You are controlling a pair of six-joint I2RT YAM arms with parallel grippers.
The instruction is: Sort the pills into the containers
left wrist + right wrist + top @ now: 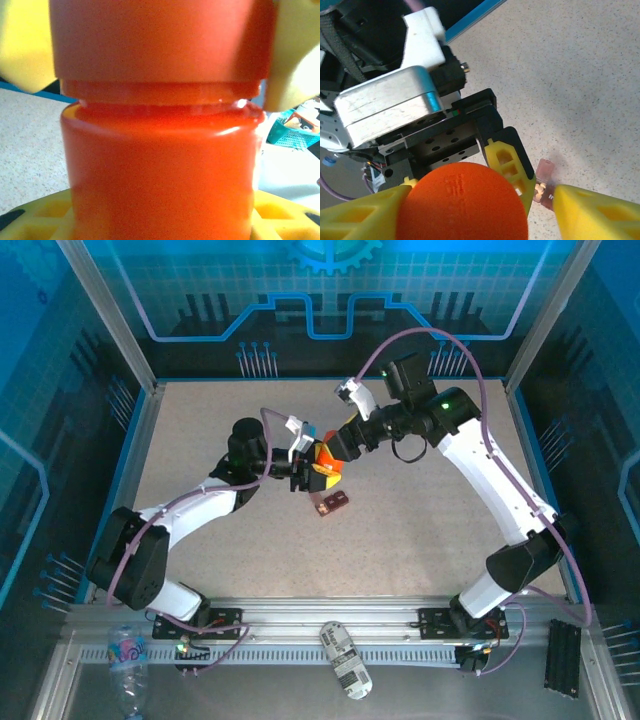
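An orange pill bottle (pixel 318 470) hangs above the middle of the table, and my left gripper (pixel 303 476) is shut on its body (pixel 160 170). My right gripper (pixel 338 452) stands open around the bottle's orange cap (pixel 462 205). Its left finger (pixel 360 215) lies against the cap, while the right finger (pixel 597 215) stands a little off it. The containers, a small red-brown tray (pixel 333 504), lie on the table just below the bottle. One compartment has its lid (pixel 546 170) up and holds a few pale pills (pixel 540 190).
A speckled beige table (pixel 420 530) is walled by blue panels and metal posts. On the near rail lie a clear plastic bottle (pixel 128 680), a grey cylinder (pixel 345 660) and a black block (pixel 563 658).
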